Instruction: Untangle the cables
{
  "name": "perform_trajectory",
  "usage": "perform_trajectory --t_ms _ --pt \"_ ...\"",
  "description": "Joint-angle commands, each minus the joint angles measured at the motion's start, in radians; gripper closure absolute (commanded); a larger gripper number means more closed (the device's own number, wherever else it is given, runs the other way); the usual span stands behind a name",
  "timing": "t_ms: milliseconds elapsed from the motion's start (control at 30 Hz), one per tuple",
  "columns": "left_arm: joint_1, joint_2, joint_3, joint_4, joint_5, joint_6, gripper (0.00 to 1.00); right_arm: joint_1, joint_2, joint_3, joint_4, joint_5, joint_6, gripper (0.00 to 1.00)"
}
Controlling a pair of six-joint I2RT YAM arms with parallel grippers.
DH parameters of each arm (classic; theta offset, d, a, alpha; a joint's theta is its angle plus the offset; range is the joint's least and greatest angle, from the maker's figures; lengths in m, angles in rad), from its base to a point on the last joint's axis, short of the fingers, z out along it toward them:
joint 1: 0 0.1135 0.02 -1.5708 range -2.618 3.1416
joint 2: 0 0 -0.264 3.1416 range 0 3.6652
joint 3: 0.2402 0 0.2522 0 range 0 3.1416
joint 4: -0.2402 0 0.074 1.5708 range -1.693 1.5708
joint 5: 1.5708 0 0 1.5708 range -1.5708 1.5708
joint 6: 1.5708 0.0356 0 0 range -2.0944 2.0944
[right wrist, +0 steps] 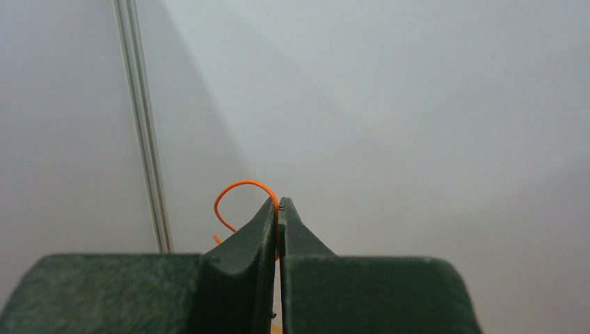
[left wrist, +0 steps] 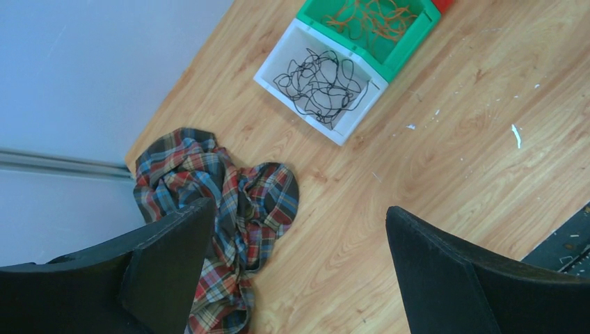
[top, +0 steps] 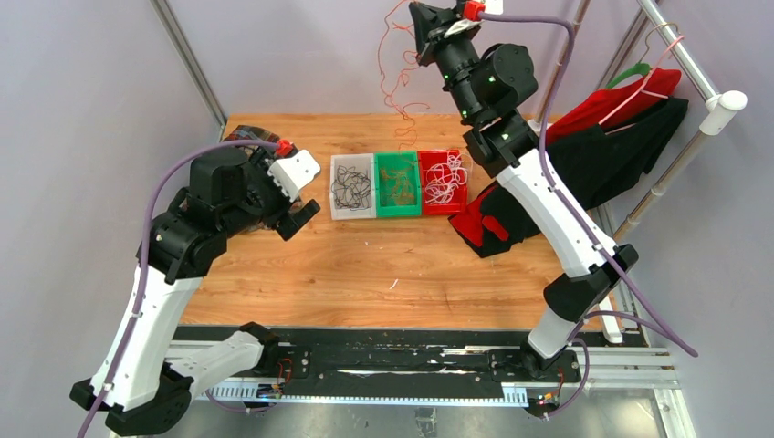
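Cables [top: 399,186] are seen in 4 places, 3 of them in a row of bins at the middle of the wooden table [top: 365,265]. At the far left a crumpled plaid cloth [left wrist: 209,174] is seen lying at the table's back corner. Just beside it the left gripper [left wrist: 299,207] is held above the wood with its jaws spread wide and nothing between them, well short of the bins. A white bin [top: 334,182] comes first in the row, and a loose tangle of black cables [left wrist: 320,83] is held in it. Touching it on the right, a green bin [top: 398,213] is filled with orange-brown cables [left wrist: 369,17]. Next, a red bin [top: 444,208] is filled with white cables [top: 445,180]. Above and behind the bins, the right gripper [right wrist: 279,209] is held high near the back wall, its jaws pressed together on a thin orange cable [right wrist: 240,188]. A short curl of that cable is seen above the fingertips in the right wrist view, while the long remainder is seen dangling in loose kinks toward the table's back edge behind the green bin. Whether its lower end touches the wood cannot be told. At the far right, red and black garments [top: 621,137] hang from a metal frame [top: 694,55], their lower part resting on the table.
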Motion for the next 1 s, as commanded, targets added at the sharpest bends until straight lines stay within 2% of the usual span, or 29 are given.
perform_trajectory --t_ms 0,167,333,500,667,833,967 --pt "0.003 -0.020 -0.014 0.063 -0.032 0.011 0.02 -0.016 0.024 0.040 -0.022 -0.012 -0.055 0.99" --pt "0.003 -0.016 -0.032 0.074 -0.076 -0.029 0.02 -0.017 0.035 -0.024 -0.006 0.007 -0.105 0.99" --pt "0.003 -0.039 -0.078 0.125 -0.149 -0.004 0.02 -0.019 0.039 -0.123 0.027 0.012 -0.150 0.99" --pt "0.002 -0.059 -0.088 0.136 -0.139 0.020 0.02 -0.026 0.041 -0.179 0.053 0.038 -0.154 0.99" --pt "0.003 -0.064 -0.102 0.130 -0.125 0.024 0.02 -0.044 0.026 -0.183 0.063 0.032 -0.120 0.99" --pt "0.003 -0.068 -0.112 0.131 -0.119 0.033 0.02 -0.079 -0.001 -0.114 0.063 -0.018 0.013 0.99" --pt "0.003 -0.073 -0.114 0.130 -0.122 0.037 0.02 -0.080 0.000 -0.065 0.038 -0.034 0.001 1.00"
